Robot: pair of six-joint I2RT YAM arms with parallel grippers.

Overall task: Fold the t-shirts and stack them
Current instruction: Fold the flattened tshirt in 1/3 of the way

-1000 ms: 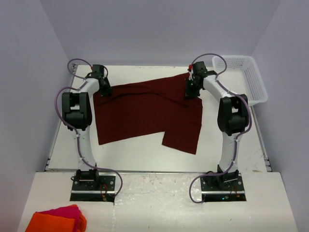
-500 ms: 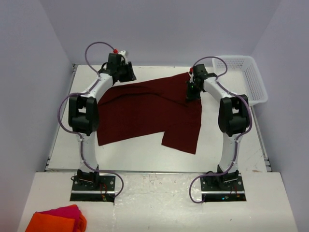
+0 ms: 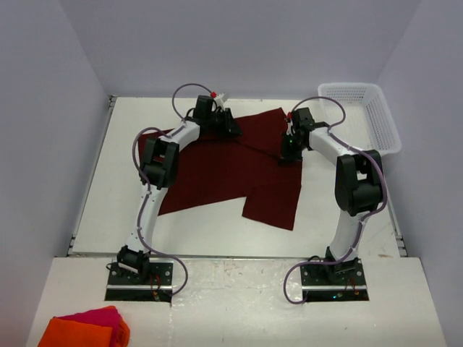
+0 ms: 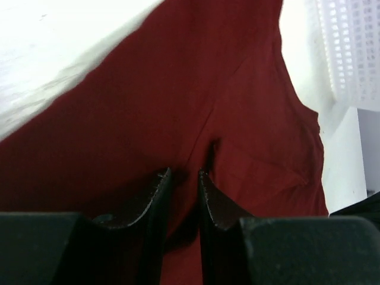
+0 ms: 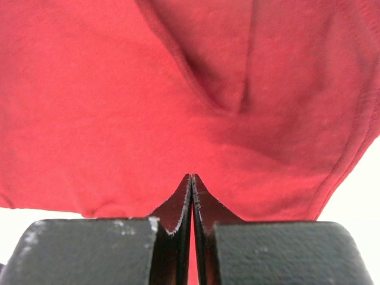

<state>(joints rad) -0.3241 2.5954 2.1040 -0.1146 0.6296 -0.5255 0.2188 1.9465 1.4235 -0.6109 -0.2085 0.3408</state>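
Note:
One dark maroon t-shirt point(image 3: 217, 170) lies spread on the white table point(image 3: 108, 188), with a flap hanging toward the front right. My left gripper point(image 3: 231, 124) reaches across to the shirt's far middle edge. In the left wrist view its fingers point(image 4: 184, 173) stand nearly closed, with a ridge of the shirt point(image 4: 178, 89) showing between them. My right gripper point(image 3: 289, 150) sits at the shirt's far right part. In the right wrist view its jaws point(image 5: 192, 176) are pressed together above the fabric point(image 5: 119, 89).
A white mesh basket point(image 3: 372, 108) stands at the far right corner and shows in the left wrist view point(image 4: 350, 47). Orange and pink cloths point(image 3: 87, 327) lie on the near ledge at the left, in front of the arm bases.
My left arm has swung from the shirt's far left corner to its far middle. The right gripper has shifted slightly toward me and has closed.

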